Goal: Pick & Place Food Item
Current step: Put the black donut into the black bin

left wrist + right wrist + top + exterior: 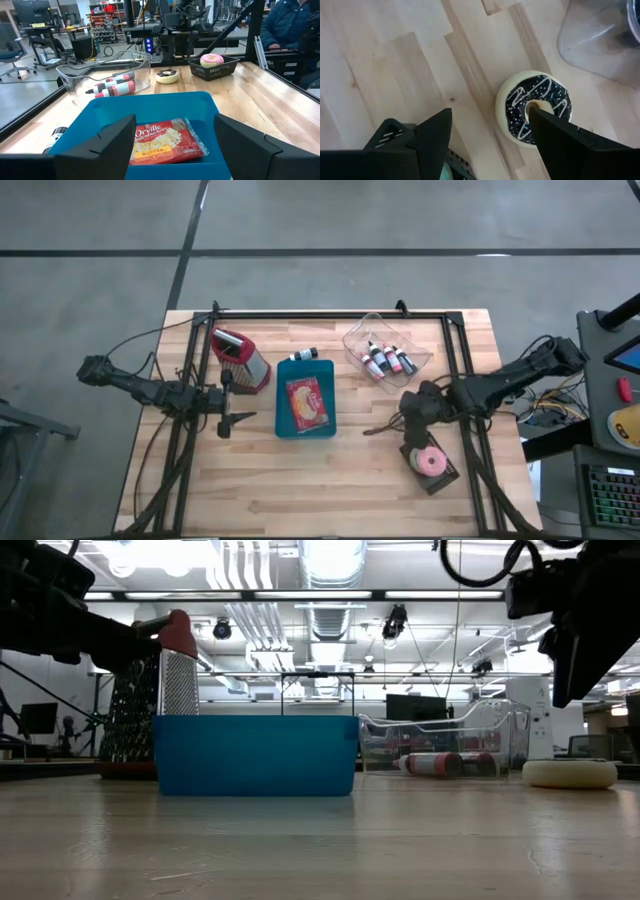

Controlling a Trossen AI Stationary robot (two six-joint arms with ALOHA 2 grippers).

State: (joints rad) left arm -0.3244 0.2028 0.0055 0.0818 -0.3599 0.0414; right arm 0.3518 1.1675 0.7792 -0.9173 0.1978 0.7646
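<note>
With the popcorn bag [307, 404] already lying in the blue bin [284, 423] at centre frame, I have my right gripper [490, 137] spread empty above the chocolate donut [534, 109] right of centre, not yet picked, left gripper [175, 132] spread idle.

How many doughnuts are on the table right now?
2. The pink-frosted doughnut sits in the black basket near the table's right front. The chocolate-frosted doughnut lies on the bare wood under the right gripper, beside the clear bin.
</note>
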